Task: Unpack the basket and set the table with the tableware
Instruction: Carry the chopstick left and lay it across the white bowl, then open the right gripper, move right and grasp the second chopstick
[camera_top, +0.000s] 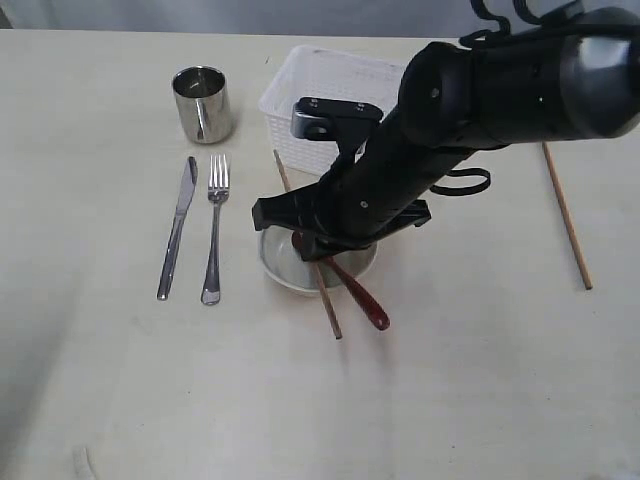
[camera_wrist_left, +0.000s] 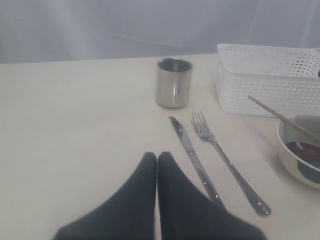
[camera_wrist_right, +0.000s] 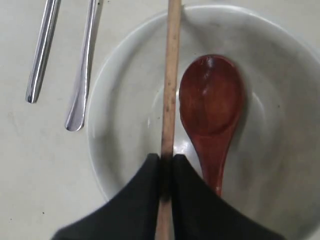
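My right claw (camera_wrist_right: 166, 159) is pinching a wooden chopstick (camera_wrist_right: 171, 75), which runs out past the fingertips across the cream bowl (camera_wrist_right: 112, 130) directly beneath. The reddish-brown spoon (camera_wrist_right: 212, 100) lies in that bowl, just beside the claw. My left claw (camera_wrist_left: 157, 156) is pressed together, empty. Ahead of it on the table (camera_wrist_left: 75, 125) lie the knife (camera_wrist_left: 190, 155), fork (camera_wrist_left: 225, 160) and steel cup (camera_wrist_left: 174, 82), with the white basket (camera_wrist_left: 270, 85) beyond.

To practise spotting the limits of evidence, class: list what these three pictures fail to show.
Exterior view: part of the white lattice plastic basket, hidden by the black right arm.
Left wrist view: the cream round bowl, cut by the edge.
Right wrist view: near end of the wooden chopstick, cut by the bottom edge.
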